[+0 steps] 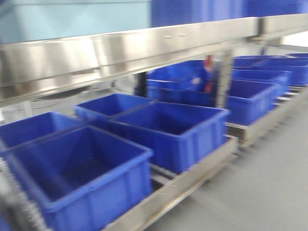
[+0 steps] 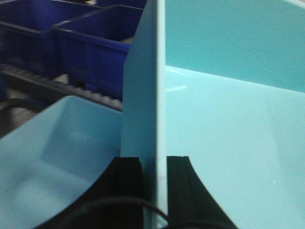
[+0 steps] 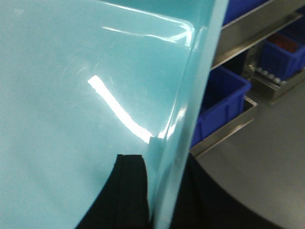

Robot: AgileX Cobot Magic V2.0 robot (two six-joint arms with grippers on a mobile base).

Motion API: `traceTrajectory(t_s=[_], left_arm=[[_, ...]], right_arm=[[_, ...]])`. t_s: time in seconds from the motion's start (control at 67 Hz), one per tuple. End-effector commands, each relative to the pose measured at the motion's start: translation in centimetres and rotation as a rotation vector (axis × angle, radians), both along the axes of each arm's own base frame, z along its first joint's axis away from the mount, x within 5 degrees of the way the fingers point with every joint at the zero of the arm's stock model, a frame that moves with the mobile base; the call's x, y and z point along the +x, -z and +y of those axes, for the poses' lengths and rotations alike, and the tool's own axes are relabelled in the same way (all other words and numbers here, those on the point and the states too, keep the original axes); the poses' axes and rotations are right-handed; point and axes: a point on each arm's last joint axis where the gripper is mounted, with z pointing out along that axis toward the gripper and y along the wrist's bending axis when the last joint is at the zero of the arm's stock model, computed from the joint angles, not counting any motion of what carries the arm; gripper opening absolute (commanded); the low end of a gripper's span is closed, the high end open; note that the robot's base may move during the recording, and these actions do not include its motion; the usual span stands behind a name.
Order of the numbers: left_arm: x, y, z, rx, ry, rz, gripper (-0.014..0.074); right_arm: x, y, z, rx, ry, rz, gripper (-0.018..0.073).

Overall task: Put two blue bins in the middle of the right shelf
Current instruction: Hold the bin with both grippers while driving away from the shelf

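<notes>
A pale light-blue bin fills both wrist views. In the left wrist view my left gripper [image 2: 153, 164] is shut on this bin's upright wall [image 2: 145, 95], one black finger [image 2: 127, 183] on each side; the bin's inside [image 2: 228, 133] lies to the right. A second pale-blue bin [image 2: 57, 157] shows at lower left. In the right wrist view my right gripper [image 3: 164, 164] is shut on a pale-blue bin wall [image 3: 190, 95], one finger [image 3: 131, 191] inside. The front view shows a pale-blue bin [image 1: 72, 19] above the shiny steel shelf rail [image 1: 130, 48]. No gripper shows there.
Several dark royal-blue bins [image 1: 168, 127] stand on the lower rack level on roller tracks, with more [image 1: 260, 91] further right. Dark-blue bins [image 2: 90, 52] also show in the left wrist view. Grey floor [image 1: 269, 183] lies right of the rack. A steel shelf edge [image 3: 257, 38] shows in the right wrist view.
</notes>
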Motion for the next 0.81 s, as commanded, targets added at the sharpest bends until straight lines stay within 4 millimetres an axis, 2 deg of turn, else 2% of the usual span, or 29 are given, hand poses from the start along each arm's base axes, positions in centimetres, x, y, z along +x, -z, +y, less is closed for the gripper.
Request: traceTrajectory(t_s=[0.0, 0.791], left_arm=[[-0.95, -1.83, -0.03, -0.106, 0.015, -0.078, -0.0111], [-0.95, -1.83, -0.03, -0.106, 0.015, -0.078, -0.0111]], right_arm=[[-0.54, -0.87, -0.11, -0.001, -0.024, -0.046, -0.0154], [-0.54, -0.87, -0.11, -0.001, -0.024, -0.046, -0.0154]])
